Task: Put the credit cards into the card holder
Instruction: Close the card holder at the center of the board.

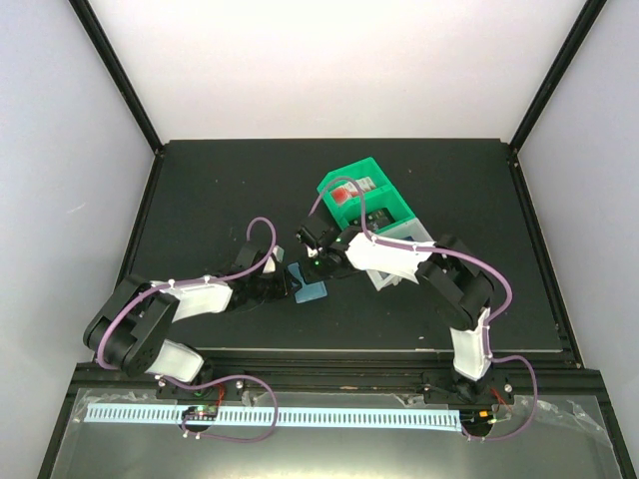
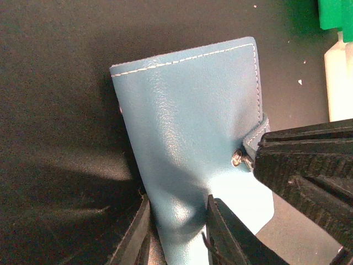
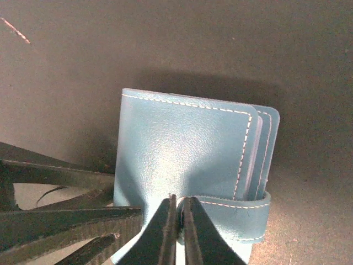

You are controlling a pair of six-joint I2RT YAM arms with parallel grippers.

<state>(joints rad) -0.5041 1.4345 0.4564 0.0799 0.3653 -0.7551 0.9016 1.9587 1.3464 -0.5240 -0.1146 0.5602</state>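
The blue wallet (image 1: 312,290) lies closed on the black table (image 1: 200,200) between the arms. The overhead view shows the green bin (image 1: 367,168) behind it, with a red card (image 1: 344,193) inside. The left wrist view shows the left gripper (image 2: 177,221) part open at the wallet's near edge, while the right wrist view shows the right gripper (image 3: 179,203) pinched tight on its closing tab (image 3: 242,215).

Teal card holder (image 3: 187,160); folded shut (white edge stitching).
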